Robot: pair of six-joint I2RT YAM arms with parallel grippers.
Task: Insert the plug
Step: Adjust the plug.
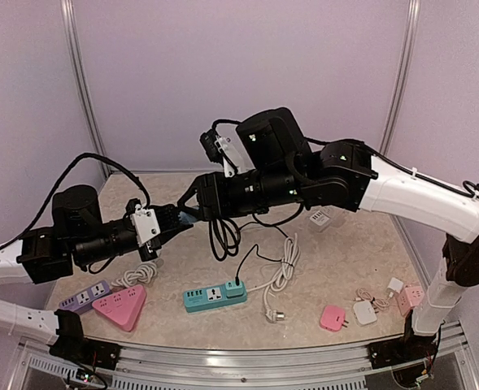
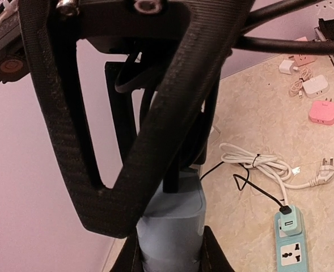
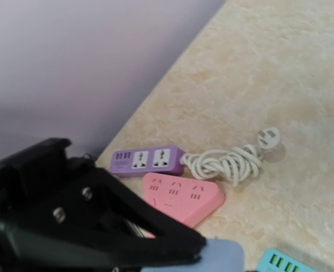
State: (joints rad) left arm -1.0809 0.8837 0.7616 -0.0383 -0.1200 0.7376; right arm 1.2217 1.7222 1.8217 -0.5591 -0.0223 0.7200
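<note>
A blue-grey block point(image 2: 172, 226), the plug as far as I can tell, hangs in the air between both arms above the table's left middle point(image 1: 189, 216). My left gripper point(image 1: 182, 221) is shut on it, one finger pressed on each side of it point(image 2: 169, 249). My right gripper point(image 1: 200, 203) meets it from the other end. Its black fingers point(image 2: 155, 141) are opening around the block, and one fingertip point(image 3: 189, 246) rests on the block's edge point(image 3: 212, 256). A black cable point(image 1: 223, 236) hangs in loops below the grippers and runs to a green charger point(image 2: 290, 220) on the teal power strip point(image 1: 215, 296).
A purple strip point(image 3: 147, 160) and a pink triangular strip point(image 3: 184, 195) lie at the front left beside a coiled white cord point(image 3: 229, 164). Another white cord point(image 1: 281, 276) lies mid-table. A pink charger point(image 1: 333, 317) and white chargers point(image 1: 364, 312) sit front right.
</note>
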